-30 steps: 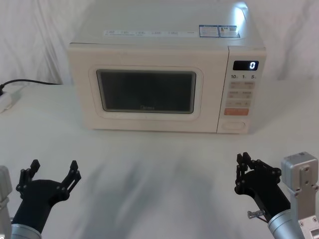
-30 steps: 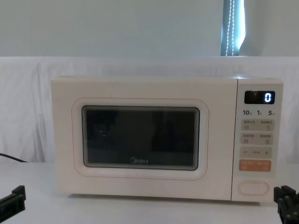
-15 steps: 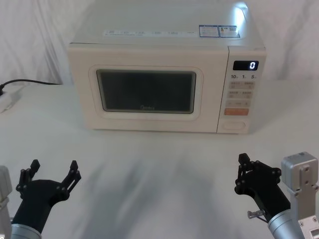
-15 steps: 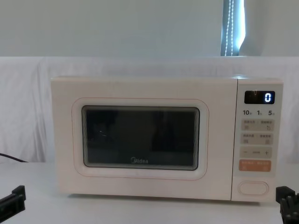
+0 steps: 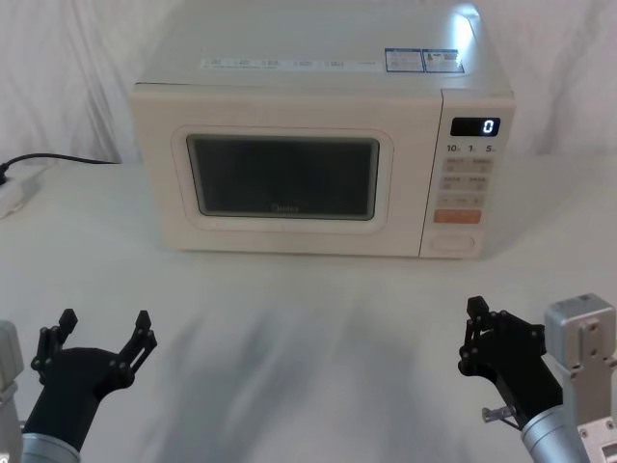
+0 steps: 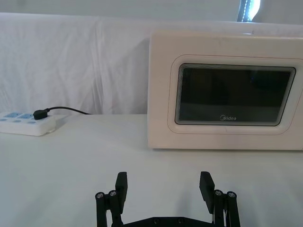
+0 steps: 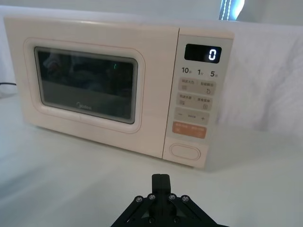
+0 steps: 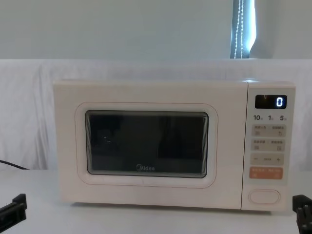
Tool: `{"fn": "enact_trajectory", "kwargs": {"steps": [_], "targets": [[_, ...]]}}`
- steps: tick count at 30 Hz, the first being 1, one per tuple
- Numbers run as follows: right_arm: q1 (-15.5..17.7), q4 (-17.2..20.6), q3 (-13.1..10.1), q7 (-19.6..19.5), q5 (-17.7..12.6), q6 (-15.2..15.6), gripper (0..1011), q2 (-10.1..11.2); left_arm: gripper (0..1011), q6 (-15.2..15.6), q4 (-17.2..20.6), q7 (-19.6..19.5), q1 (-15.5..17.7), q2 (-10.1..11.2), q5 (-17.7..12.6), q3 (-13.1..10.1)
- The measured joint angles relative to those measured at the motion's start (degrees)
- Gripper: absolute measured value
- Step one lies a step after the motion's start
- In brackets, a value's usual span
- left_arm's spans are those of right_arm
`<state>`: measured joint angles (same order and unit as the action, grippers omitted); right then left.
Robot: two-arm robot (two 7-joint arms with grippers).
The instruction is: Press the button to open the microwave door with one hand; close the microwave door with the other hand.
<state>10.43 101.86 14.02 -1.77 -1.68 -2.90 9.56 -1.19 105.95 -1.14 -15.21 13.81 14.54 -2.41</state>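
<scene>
The right gripper (image 5: 471, 335) hovers low over the white table (image 5: 308, 318), fingers pressed together, well short of the button (image 5: 453, 244) at the lower right corner of the microwave (image 5: 323, 164). The left gripper (image 5: 101, 336), fingers spread wide, sits near the table's front left. The microwave door (image 5: 287, 176) is closed; the display (image 5: 475, 126) reads 0.

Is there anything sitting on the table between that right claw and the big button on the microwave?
Nothing: in the right wrist view, only bare white table lies between the right gripper and the button.
</scene>
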Motion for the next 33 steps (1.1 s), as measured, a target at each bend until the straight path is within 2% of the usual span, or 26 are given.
{"fn": "enact_trajectory", "kwargs": {"steps": [6, 9, 12, 19, 24, 33], "targets": [[-0.4, 0.3, -0.4, 0.0, 1.7, 3.3, 0, -0.8, 1001, 0.0, 0.0, 0.0, 0.0, 0.0, 0.0, 0.0], [-1.3, 0.4, -0.8, 0.2, 2.3, 6.6, 0, -1.5, 1001, 0.0, 0.0, 0.0, 0.0, 0.0, 0.0, 0.0], [-2.0, 0.1, -1.0, 0.6, 2.5, 8.1, 0, -1.9, 1001, 0.0, 0.0, 0.0, 0.0, 0.0, 0.0, 0.0], [-5.8, -1.9, -1.2, 3.0, 3.7, 12.6, 0, -2.7, 1001, 0.0, 0.0, 0.0, 0.0, 0.0, 0.0, 0.0], [-8.2, -4.1, -1.8, 3.7, 4.1, 13.8, 0, -3.6, 1001, 0.0, 0.0, 0.0, 0.0, 0.0, 0.0, 0.0], [-11.9, -8.7, -3.3, 4.1, 4.9, 13.8, 0, -5.8, 1001, 0.0, 0.0, 0.0, 0.0, 0.0, 0.0, 0.0]]}}
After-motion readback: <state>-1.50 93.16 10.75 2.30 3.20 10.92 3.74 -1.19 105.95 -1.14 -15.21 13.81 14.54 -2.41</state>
